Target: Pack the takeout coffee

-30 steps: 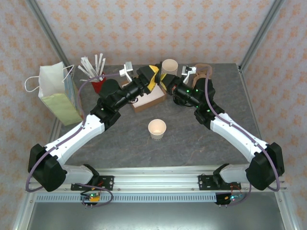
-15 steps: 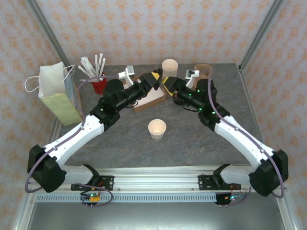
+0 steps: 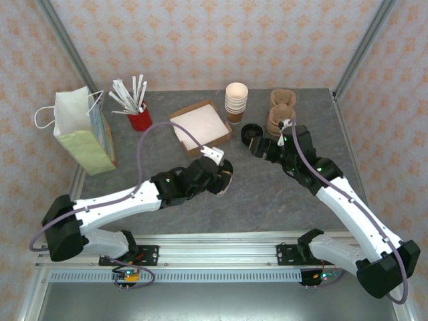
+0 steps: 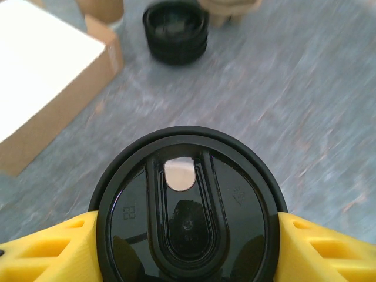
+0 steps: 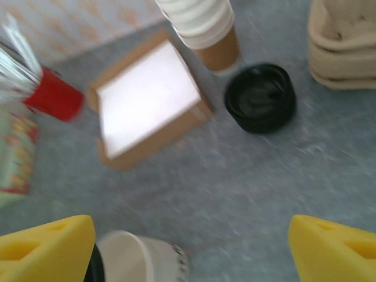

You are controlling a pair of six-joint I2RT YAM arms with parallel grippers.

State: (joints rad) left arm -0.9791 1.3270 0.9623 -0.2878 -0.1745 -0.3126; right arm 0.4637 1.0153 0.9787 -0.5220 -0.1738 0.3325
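A round black lid (image 4: 187, 211) is clamped at its rim between the yellow fingers of my left gripper (image 4: 188, 244), which is shut on it. In the top view that gripper (image 3: 224, 172) hovers over the middle of the table, and a sliver of brown shows at its tip. The paper cup beneath is hidden, so I cannot tell whether the lid is seated on it. To the right my right gripper (image 3: 256, 148) stands open with nothing between its fingers. Its wrist view has the box, stacked cups and black lids beyond the gripper (image 5: 191, 247), a blurred white rounded shape (image 5: 138, 258) at its left finger.
At the back stand a stack of lidless cups (image 3: 236, 100), a pile of loose black lids (image 3: 251, 132), pulp cup trays (image 3: 281, 110) and a brown box with a white inside (image 3: 200, 127). A red cup of sticks (image 3: 139, 119) and a paper bag (image 3: 83, 130) stand left.
My left arm swung from the back by the box to the table's middle, carrying the lid over where the open cup stood. My right gripper opened and drew back right.
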